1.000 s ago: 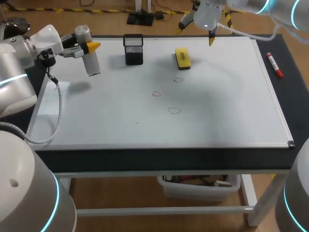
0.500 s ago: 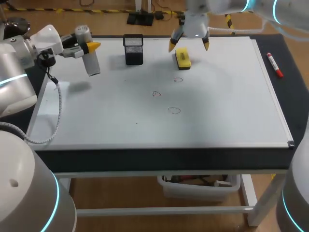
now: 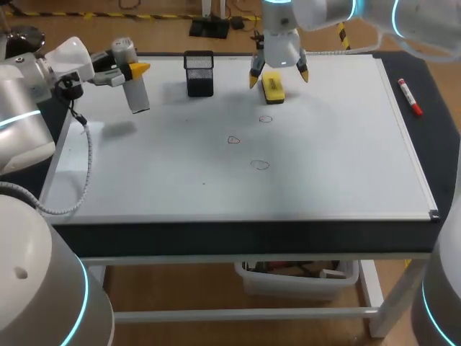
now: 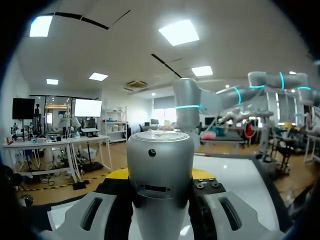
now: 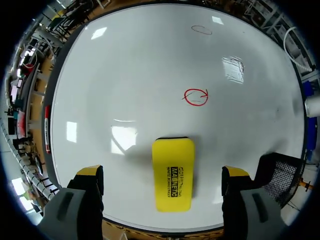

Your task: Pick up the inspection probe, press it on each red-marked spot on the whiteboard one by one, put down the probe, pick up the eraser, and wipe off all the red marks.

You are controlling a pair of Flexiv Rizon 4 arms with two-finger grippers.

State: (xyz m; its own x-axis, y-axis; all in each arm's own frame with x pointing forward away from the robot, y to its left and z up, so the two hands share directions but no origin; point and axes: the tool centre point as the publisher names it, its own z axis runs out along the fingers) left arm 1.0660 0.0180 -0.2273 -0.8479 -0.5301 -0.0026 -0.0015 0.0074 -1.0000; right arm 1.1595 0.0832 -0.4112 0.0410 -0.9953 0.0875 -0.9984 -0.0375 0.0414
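Along the far edge of the whiteboard (image 3: 346, 144), near its middle, lies the yellow eraser (image 3: 273, 87). The right gripper (image 3: 279, 75) hangs over it with its fingers spread wide, one on each side of the eraser and both clear of it, holding nothing. Beside the eraser, toward the far left corner, stands a black mesh pen holder (image 3: 199, 73). Above that far left corner the left gripper (image 3: 133, 71) is clamped on the silver inspection probe (image 3: 137, 94), which hangs clear of the board. Three red marks sit mid-board: one (image 3: 266, 120) just in front of the eraser, one (image 3: 234, 140) nearer, and one (image 3: 260, 165) nearest the front edge. The glossy white surface mirrors the ceiling lights. A red marker (image 3: 409, 96) lies on the black tabletop (image 3: 439, 137) past the board's right edge.
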